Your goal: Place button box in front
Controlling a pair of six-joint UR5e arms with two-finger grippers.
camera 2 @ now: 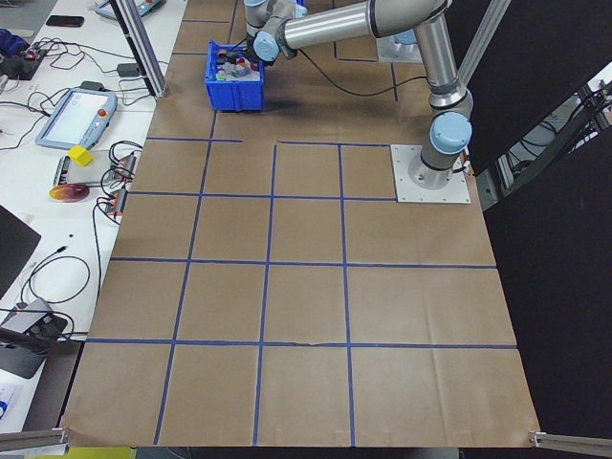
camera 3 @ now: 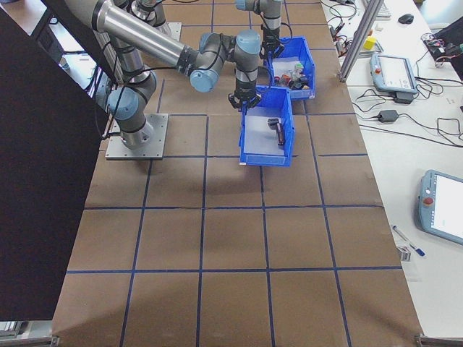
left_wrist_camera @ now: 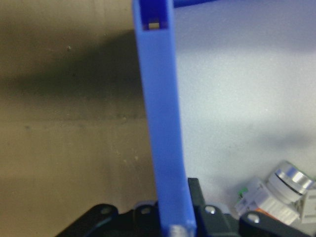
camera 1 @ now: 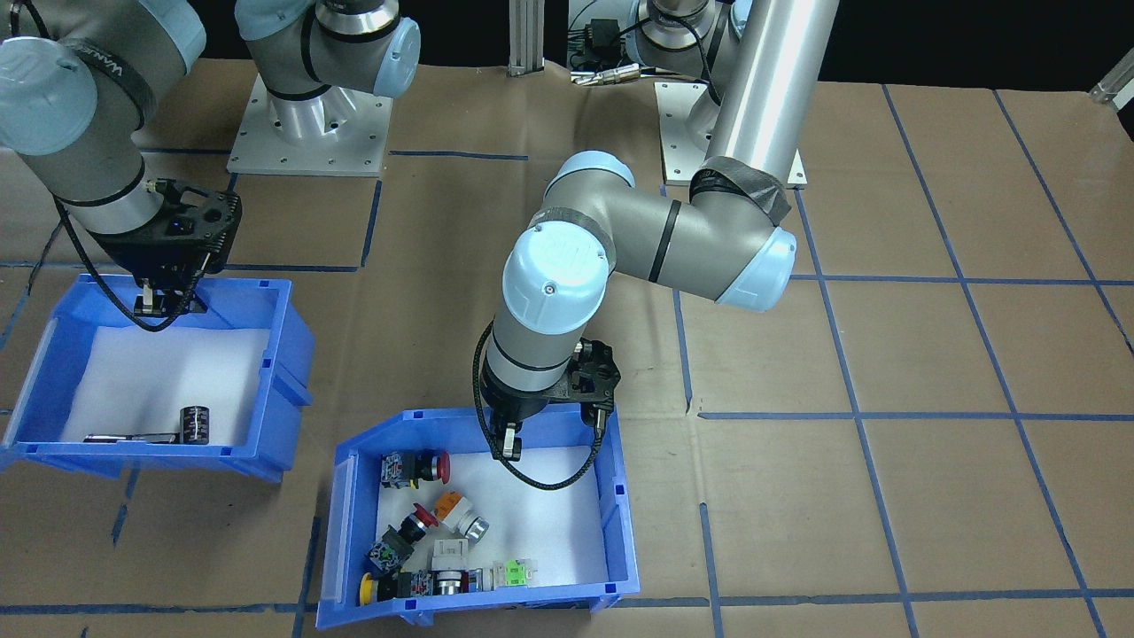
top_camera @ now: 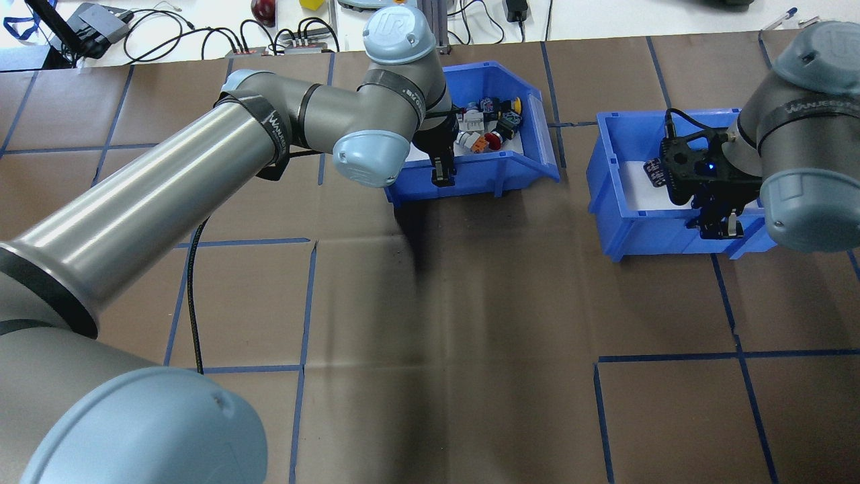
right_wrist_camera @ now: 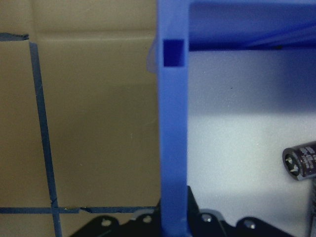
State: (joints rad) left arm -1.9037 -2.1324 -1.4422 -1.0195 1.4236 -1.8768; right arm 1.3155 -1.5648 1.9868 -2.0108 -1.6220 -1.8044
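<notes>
Left gripper [camera 1: 508,440]: clamped on rear wall of button box [camera 1: 620,532], straddling its rim.
Right gripper [camera 1: 158,299]: closed on rear wall of second blue bin [camera 1: 288,354].

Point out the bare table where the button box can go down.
Free: the wide brown paper between the robot's base and both bins. Crowded: the far strip holding the button box, the second bin, left pincer and right pincer.

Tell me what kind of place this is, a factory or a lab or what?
Probably a robotics lab workcell: two arms bolted to a paper-covered table gridded with blue tape, a teach pendant on the side bench, and blue parts bins of push-button switches.
</notes>
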